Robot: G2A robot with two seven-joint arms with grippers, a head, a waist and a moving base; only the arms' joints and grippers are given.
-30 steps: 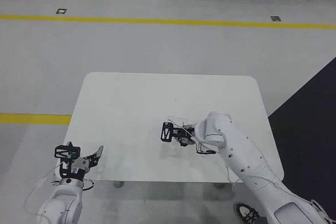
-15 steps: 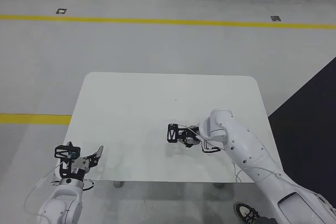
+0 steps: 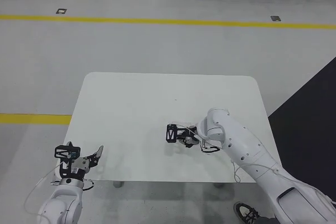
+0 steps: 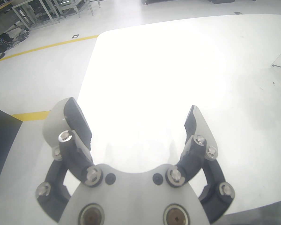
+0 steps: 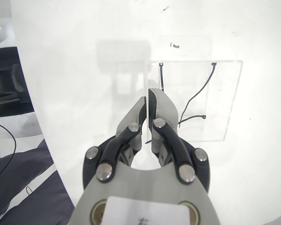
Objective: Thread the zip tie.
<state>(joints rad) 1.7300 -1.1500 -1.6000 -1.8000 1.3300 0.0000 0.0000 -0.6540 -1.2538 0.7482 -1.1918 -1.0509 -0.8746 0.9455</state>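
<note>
The right gripper (image 5: 147, 94) has its ribbed black pads (image 5: 151, 105) pressed together on what looks like the edge of a clear, square acrylic plate. A thin, straight black plastic zip tie's small square head lies on the plate (image 5: 238, 80). In the top view all this sits just right of centre frame on the smooth white rounded tabletop (image 3: 157, 95). The strap looks narrow, slick and springy, so a pinch on it should be firm and close to the pointed tail (a loose hold would let it twist). The tail must also meet the tiny head slot squarely. The light plate may slide if dragged. A curved black zip tie (image 5: 200, 91) lies beside it on the plate. The left gripper (image 4: 131, 105), fingers spread wide and holding nothing, hangs at the lower left of the top view, well apart. It would likely need to steady the head.
</note>
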